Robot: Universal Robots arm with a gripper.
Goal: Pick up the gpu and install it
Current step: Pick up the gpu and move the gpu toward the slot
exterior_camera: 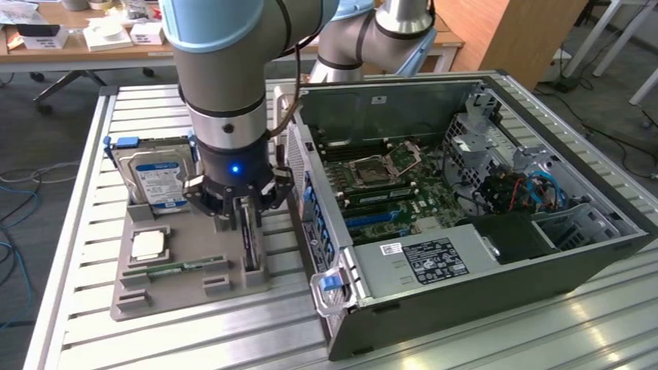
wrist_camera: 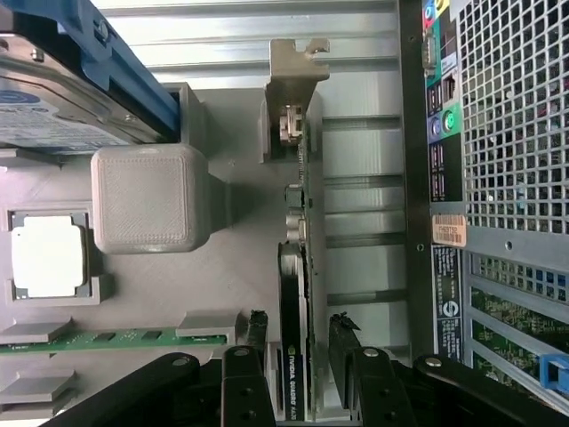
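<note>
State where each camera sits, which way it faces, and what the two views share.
Exterior view: off the arm, raised, looking down on the tray, open computer case and arm.
Wrist view: on the wrist, looking down past the open gripper straddling the gpu.
Both show the gpu, hard drive, tray and computer case.

on the table a tray lies to the exterior view's left of the computer case. in the tray, the hard drive stands at the far end, the cpu sits mid-tray and the memory stick lies nearer. the gpu stands on edge along the side next to the case, between the fingers of the gripper.
</note>
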